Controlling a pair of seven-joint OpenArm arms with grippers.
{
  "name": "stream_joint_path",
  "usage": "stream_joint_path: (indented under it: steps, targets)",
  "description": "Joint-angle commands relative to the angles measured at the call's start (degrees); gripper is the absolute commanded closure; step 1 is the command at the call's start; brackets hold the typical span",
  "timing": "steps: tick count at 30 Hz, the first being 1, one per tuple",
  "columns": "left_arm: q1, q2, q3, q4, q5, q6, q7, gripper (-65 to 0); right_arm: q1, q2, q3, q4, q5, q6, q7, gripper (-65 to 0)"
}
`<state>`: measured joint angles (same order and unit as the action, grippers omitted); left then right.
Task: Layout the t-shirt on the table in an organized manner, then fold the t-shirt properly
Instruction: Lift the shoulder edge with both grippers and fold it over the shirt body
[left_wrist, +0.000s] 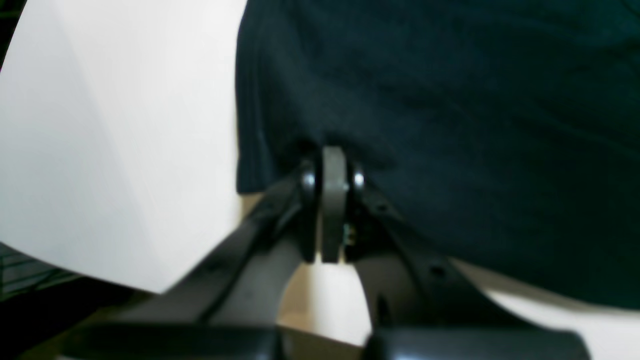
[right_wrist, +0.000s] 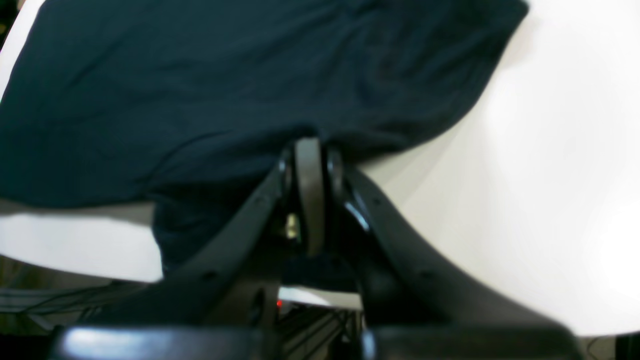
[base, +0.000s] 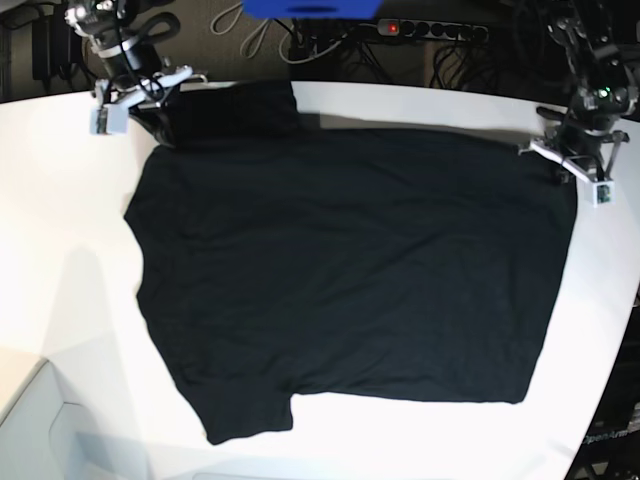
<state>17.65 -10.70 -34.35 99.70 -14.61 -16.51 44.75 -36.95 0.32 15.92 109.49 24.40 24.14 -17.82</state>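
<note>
The black t-shirt (base: 350, 270) lies spread mostly flat on the white table (base: 60, 250), with its sleeves toward the left and its straight hem toward the right. At the far right corner of the hem, my left gripper (base: 562, 152) is shut on the cloth. The left wrist view shows the left gripper (left_wrist: 333, 152) pinching the t-shirt (left_wrist: 450, 125) close to its edge. My right gripper (base: 155, 118) is shut on the shirt beside the far left sleeve. In the right wrist view the right gripper (right_wrist: 309, 145) holds a bunched fold of the t-shirt (right_wrist: 200, 90).
A power strip (base: 420, 28) with a red light and several cables lie beyond the table's far edge. A blue object (base: 310, 8) shows at the top. The table's curved edge (base: 612, 330) runs close to the hem on the right. Bare tabletop (right_wrist: 550, 175) lies beside the shirt.
</note>
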Motion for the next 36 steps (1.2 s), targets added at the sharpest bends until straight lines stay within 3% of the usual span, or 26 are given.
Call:
stream_joint_path:
  steps: [1, 15, 20, 24, 30, 36]
  targets:
    - [-1.25, -0.95, -0.25, 1.27, -0.11, 0.21, -1.54, 0.0, 1.04, 0.25, 0.74, 1.06, 0.87, 0.25, 1.52, 0.0]
    - [-11.1, -1.13, 0.19, -4.27, 0.15, 0.29, -1.54, 0.0, 11.5, 0.52, 2.49, 0.71, 0.78, 0.08, 0.99, 0.0]
    - [-15.14, -1.3, 0.19, -8.58, 0.15, 0.12, -1.54, 0.0, 17.65, 0.43, 2.85, 0.53, 0.78, 0.08, -5.78, 0.0]
    - [-18.48, -1.3, 0.28, -11.48, 0.15, 0.21, -1.54, 0.0, 22.49, 0.52, 2.58, -2.99, 0.78, 0.08, -8.33, 0.0]
    - [-22.44, -2.88, 5.03, -15.17, 0.24, 0.47, -1.54, 0.0, 28.38, 1.75, 2.32, -11.16, 0.78, 0.08, -8.68, 0.0]
    - [-25.25, -3.24, 5.29, -18.34, 0.24, 0.56, -1.54, 0.0, 32.6, 3.33, 2.32, -17.05, 0.78, 0.08, -8.68, 0.0]
